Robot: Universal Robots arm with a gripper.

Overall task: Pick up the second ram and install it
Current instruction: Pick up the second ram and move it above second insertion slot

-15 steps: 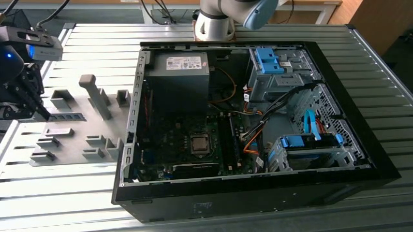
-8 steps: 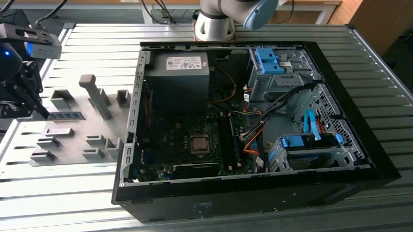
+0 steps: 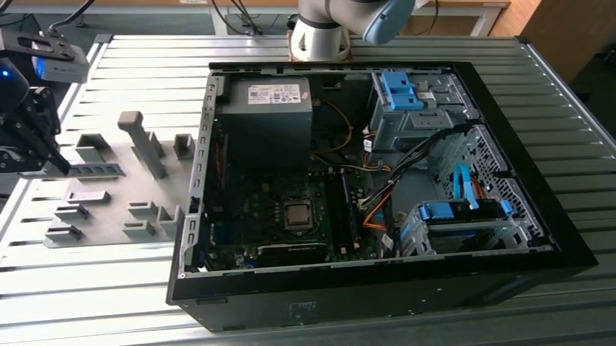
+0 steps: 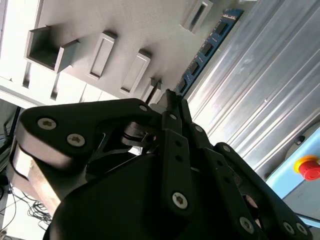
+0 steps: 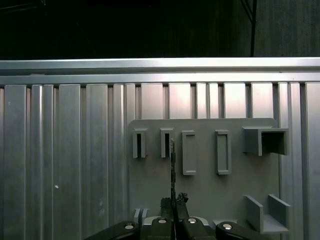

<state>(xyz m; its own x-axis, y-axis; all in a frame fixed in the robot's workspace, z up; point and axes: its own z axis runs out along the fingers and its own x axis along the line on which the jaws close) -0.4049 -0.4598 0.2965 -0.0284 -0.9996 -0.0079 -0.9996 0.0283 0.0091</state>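
The second ram (image 3: 97, 171) is a thin blue-green board with dark chips, held level just over the grey fixture plate (image 3: 106, 209) at the exterior view's left. My gripper (image 3: 56, 164) is near the middle of the ram's length, with its fingers closed on the board. In the second wrist view the ram (image 4: 206, 50) runs away from the gripper (image 4: 170, 97). In the first wrist view the ram (image 5: 172, 165) is edge-on, a thin line rising from the gripper (image 5: 173, 200) beside two narrow slots (image 5: 166, 143).
An open black computer case (image 3: 376, 288) lies on the ribbed metal table, motherboard (image 3: 288, 209) up, with long dark memory slots (image 3: 339, 205) beside the processor. Grey fixture blocks (image 3: 144, 144) stand on the plate. The arm's base (image 3: 322, 36) is behind the case. A red button (image 4: 307, 167) sits off the table.
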